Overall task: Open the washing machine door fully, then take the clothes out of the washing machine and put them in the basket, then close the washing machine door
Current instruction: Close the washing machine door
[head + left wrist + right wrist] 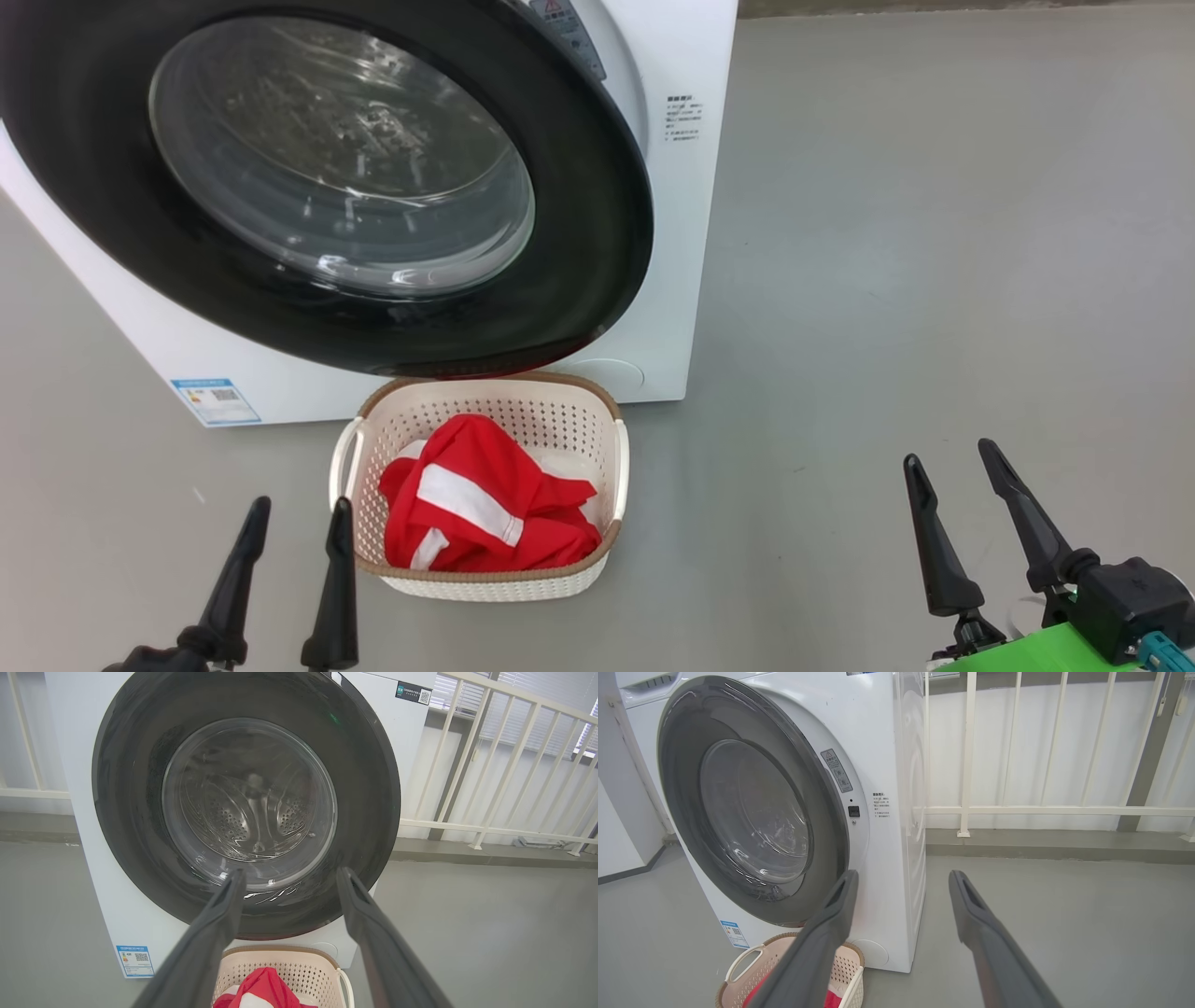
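Left fingers (pixel 334 579) and right fingers (pixel 934 541) hover spread and empty above the floor. Red clothes (pixel 476 509) fill the basket (pixel 485 381), which sits on the floor against the washing machine (pixel 686 56), beneath the washing machine door (pixel 579 215). Closing is the step in hand. The door looks swung to but perhaps unlatched, so its right edge likely needs a firm push.

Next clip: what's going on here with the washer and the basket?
The red clothes already lie in the basket, which sits on the floor in front of the washing machine. The left gripper and the right gripper are both open, holding and touching nothing. The washing machine door is swung nearly to, but the lock slot beside its rim shows uncovered, so it does not look latched.
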Controlling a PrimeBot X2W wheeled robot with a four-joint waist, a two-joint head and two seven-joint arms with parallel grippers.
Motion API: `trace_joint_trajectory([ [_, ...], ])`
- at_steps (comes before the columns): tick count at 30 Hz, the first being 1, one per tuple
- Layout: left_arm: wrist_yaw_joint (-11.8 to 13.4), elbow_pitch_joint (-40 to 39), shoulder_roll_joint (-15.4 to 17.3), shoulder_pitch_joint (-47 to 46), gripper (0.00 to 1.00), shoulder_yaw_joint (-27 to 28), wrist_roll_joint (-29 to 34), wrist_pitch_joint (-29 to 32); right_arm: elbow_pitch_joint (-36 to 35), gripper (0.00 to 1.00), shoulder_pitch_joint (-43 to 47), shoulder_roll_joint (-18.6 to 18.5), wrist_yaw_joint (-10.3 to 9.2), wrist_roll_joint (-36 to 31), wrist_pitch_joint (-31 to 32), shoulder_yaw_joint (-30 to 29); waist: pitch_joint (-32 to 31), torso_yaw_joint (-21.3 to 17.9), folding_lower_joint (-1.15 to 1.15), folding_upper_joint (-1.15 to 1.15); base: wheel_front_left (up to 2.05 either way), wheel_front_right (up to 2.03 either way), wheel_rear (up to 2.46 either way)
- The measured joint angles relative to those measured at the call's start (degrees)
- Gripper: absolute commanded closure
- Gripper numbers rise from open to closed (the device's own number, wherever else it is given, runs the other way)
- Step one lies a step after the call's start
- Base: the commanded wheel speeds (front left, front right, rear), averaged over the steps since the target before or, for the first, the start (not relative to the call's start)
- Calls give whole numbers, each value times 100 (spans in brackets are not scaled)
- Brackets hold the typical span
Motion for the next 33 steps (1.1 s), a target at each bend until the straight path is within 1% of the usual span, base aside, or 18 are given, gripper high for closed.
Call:
trace_joint_trajectory([
  [5, 0, 41, -1, -1, 0, -66, 0, 0, -15, 0, -2, 0, -1, 0, 0, -5, 41, 59, 0, 0, 0, 0, 0],
  [6, 0, 44, -1, -3, 0, -91, -1, 0, -15, 25, -2, 0, -1, 0, 0, -4, 49, 78, 0, 0, 0, 0, 0],
  [8, 0, 51, -1, -5, 0, -155, -1, 0, -12, 100, -2, 0, -1, -1, 0, 1, 68, 125, 0, 0, 0, 0, 0],
  [12, 0, 60, -1, -23, 0, -311, 8, 0, 22, 100, -13, 0, -1, -5, 1, 22, 100, 225, 0, 0, 0, 0, 0],
  [14, 0, 58, 0, -38, 0, -433, 119, 0, 34, 100, -21, 0, -1, -43, 1, 38, 122, 308, 0, 0, 0, 0, 0],
  [15, 1, 41, -1, -41, 0, -591, 134, 0, 46, 100, -26, -1, 0, -74, 1, 74, 147, 400, 0, 0, 0, 0, 0],
  [19, 11, -46, -1, -63, 0, -823, 132, 0, 111, 100, -194, 0, 0, -192, 0, 200, 221, 597, 0, 0, 0, 0, 0],
  [23, 36, -167, 0, -192, 0, -998, 85, 0, 299, 100, -658, -13, 0, -261, 1, 430, 356, 782, 0, 0, 0, 0, 0],
  [33, 113, -323, -1, -493, 0, -1196, -14, 0, 1179, 100, -2102, -136, 0, -524, 0, 925, 895, 1177, 0, 0, 0, 0, 0],
])
